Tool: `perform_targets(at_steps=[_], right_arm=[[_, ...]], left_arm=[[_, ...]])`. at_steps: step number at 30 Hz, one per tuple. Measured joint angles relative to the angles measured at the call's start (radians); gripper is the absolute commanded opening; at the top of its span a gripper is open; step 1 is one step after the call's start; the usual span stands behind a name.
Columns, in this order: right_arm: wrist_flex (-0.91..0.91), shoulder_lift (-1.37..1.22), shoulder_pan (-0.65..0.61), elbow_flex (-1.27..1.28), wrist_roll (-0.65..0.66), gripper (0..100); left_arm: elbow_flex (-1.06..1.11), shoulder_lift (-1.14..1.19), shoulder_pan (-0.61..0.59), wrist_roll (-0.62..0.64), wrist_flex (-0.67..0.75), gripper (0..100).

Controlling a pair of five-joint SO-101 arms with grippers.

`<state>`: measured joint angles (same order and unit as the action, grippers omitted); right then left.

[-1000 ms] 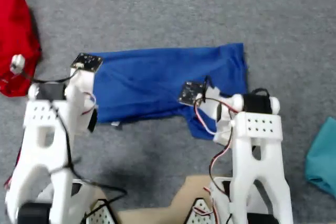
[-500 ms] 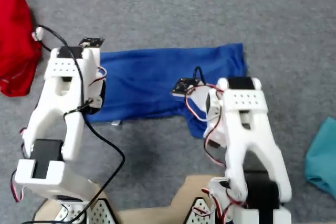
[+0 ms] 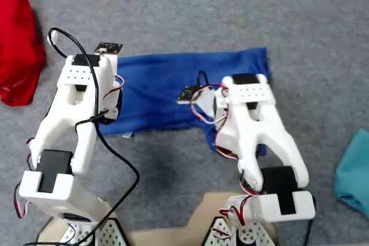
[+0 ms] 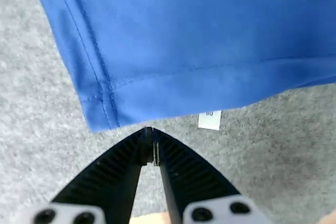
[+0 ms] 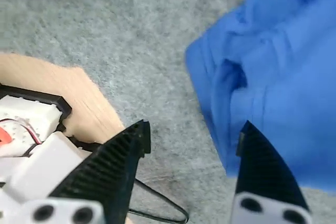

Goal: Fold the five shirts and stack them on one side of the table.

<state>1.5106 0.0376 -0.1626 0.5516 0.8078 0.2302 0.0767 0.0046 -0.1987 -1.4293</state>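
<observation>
A blue shirt (image 3: 173, 84) lies folded lengthwise across the middle of the grey table. My left gripper (image 4: 153, 146) is shut on nothing, its tips just off the shirt's near left corner hem (image 4: 100, 114), beside a small white tag (image 4: 210, 120). Over the shirt's near right part, where a sleeve (image 5: 226, 82) bunches, my right gripper (image 5: 191, 140) stands open above the cloth edge. In the high view the left arm (image 3: 83, 90) and right arm (image 3: 248, 108) cover the left end and near right part of the shirt.
A red shirt (image 3: 17, 44) is heaped at the far left edge. A teal shirt (image 3: 354, 171) lies at the right edge. A tan board (image 3: 173, 235) with the arm bases sits at the table's near edge.
Both arms have come down and tipped forward over the blue shirt. The right wrist has shifted a little left. The shirt lies as before.
</observation>
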Motion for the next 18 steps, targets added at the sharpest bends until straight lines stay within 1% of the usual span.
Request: perform_targets(at_steps=[4, 10, 18], right_arm=[[-0.064, -0.034, -0.002, 0.005, -0.006, 26.7], [-0.183, -0.143, -0.005, 0.051, -0.011, 26.7], [-0.21, -0.195, -0.008, 0.044, -0.012, 26.7]], left_arm=[[0.015, 0.0, 0.0, -0.044, 0.009, 2], [0.015, 0.0, 0.0, -0.052, 0.014, 2], [0.028, 0.0, 0.0, -0.052, 0.032, 2]])
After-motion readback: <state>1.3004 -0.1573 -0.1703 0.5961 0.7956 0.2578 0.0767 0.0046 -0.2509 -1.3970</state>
